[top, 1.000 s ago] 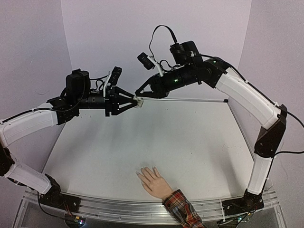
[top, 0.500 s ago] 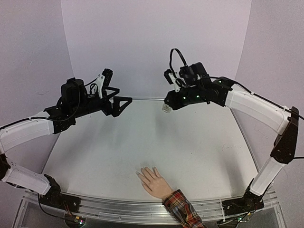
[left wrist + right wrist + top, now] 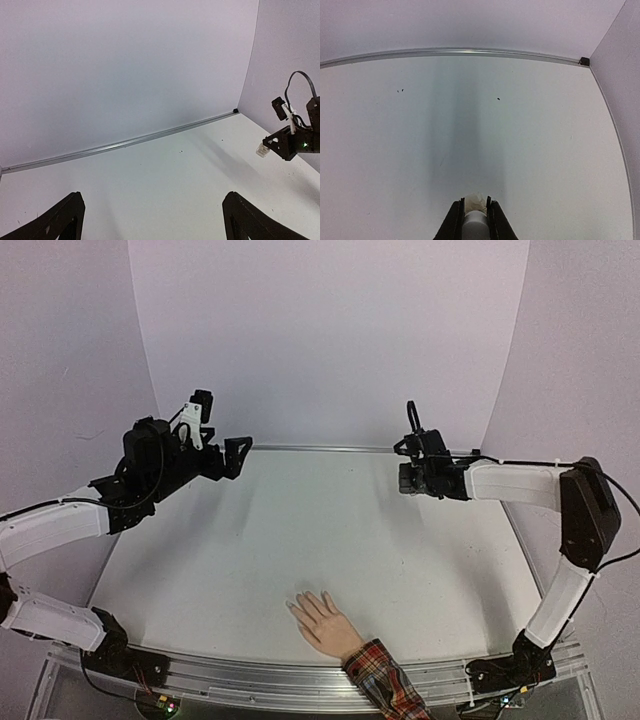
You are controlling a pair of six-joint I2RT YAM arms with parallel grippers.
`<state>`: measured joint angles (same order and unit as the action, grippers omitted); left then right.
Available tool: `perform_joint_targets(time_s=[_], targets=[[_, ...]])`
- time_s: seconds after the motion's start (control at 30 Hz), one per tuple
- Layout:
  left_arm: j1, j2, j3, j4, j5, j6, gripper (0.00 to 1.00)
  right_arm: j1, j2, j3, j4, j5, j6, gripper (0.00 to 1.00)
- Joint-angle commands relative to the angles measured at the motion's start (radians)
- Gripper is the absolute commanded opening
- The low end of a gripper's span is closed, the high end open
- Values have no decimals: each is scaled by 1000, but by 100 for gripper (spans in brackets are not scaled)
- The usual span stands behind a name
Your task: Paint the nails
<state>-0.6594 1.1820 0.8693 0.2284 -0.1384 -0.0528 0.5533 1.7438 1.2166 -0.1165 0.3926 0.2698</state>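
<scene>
The flesh-coloured mannequin hand (image 3: 322,625) lies palm down at the table's near edge, with a red plaid cuff (image 3: 385,681). Its nails (image 3: 293,607) are tiny pale tips pointing left and away. My left gripper (image 3: 238,455) hangs high over the back left. It is open, and in the left wrist view nothing sits between its fingers (image 3: 234,205). My right gripper (image 3: 404,481) hovers over the back right, far from the hand. It is shut on the small white polish bottle (image 3: 476,215), which also shows in the left wrist view (image 3: 261,150).
A metal rail (image 3: 320,449) runs along the table's far edge, under the pale back wall. Side walls close in on the left and right. A few small dark specks (image 3: 498,99) mark the white tabletop.
The left gripper has opened, let go of the bottle and drawn back to the left. The right arm has swung right and lower, carrying the bottle away.
</scene>
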Motion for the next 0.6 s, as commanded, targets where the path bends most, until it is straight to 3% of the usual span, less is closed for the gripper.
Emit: perform_joint_targets(time_s=[0.0,0.17,0.3,0.43,0.57], targets=[[2,-61,-14,57,-41,8,99,-22,82,-8,178,50,85,0],[2,-102,-31,54,-40,12,99,-36,104,3,193,23,135,0],[2,-122,-38,54,-41,6,99,-40,115,38,87,3,172,0],[2,-144,-56,73,-33,-7,99,-39,92,-29,31,-32,217,0],[2,-147,-76,98,-25,-11,99,-41,79,-112,80,-31,196,0]])
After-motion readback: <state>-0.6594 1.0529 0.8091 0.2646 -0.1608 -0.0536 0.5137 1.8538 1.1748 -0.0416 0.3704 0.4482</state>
